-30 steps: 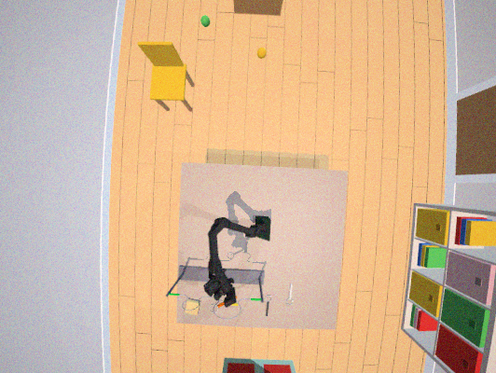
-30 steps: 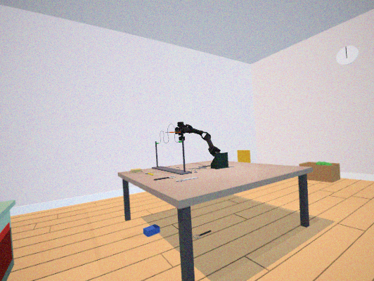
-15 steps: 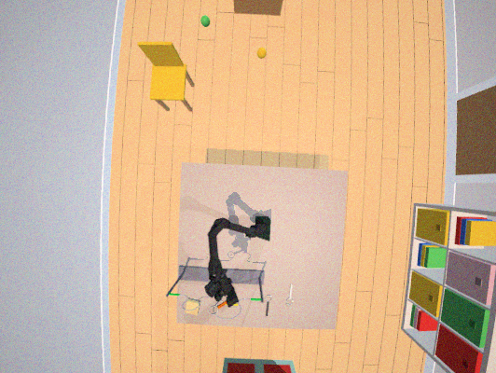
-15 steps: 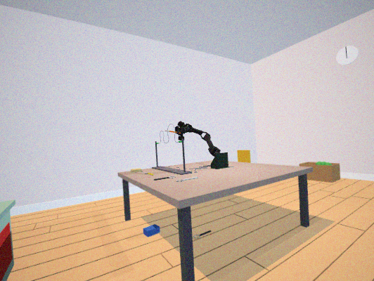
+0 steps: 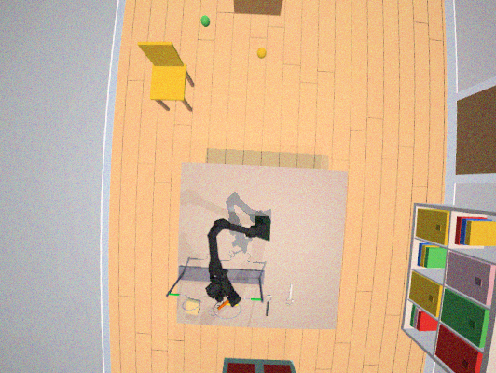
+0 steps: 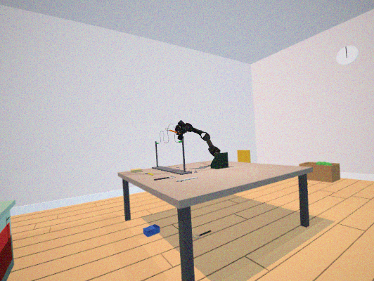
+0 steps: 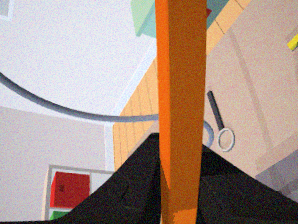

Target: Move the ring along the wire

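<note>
Yellow chair on floor; blue box near table.

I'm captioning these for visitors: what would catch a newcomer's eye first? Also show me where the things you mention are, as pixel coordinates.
Probably the orange handle (image 5: 224, 304) (image 6: 173, 131) (image 7: 182, 100), filling the middle of the wrist view, clamped in the black gripper (image 5: 228, 303) (image 6: 176, 131) (image 7: 168, 141). Next, the bright yellow chair (image 5: 168, 82), standing on the wooden floor at the top view's upper left.

Yellow chair, green ball, shelf unit
</note>
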{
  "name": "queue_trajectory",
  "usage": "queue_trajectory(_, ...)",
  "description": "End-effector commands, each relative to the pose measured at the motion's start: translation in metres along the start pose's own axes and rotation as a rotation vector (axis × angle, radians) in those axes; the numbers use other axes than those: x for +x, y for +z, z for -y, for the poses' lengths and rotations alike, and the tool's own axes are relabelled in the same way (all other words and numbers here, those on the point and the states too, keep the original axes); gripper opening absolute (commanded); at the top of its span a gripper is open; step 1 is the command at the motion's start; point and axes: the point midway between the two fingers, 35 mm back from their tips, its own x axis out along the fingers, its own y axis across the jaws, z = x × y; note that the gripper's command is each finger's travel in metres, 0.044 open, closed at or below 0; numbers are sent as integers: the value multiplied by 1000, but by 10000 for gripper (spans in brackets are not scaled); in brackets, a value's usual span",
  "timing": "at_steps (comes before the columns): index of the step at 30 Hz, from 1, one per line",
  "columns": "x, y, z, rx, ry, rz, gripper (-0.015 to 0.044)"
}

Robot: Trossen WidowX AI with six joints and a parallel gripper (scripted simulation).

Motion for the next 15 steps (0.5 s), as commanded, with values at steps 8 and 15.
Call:
queue_trajectory(8,0,1,3,-133,-67,16,-150)
queue_trajectory(15,0,1,5,-211,-110,26,-150)
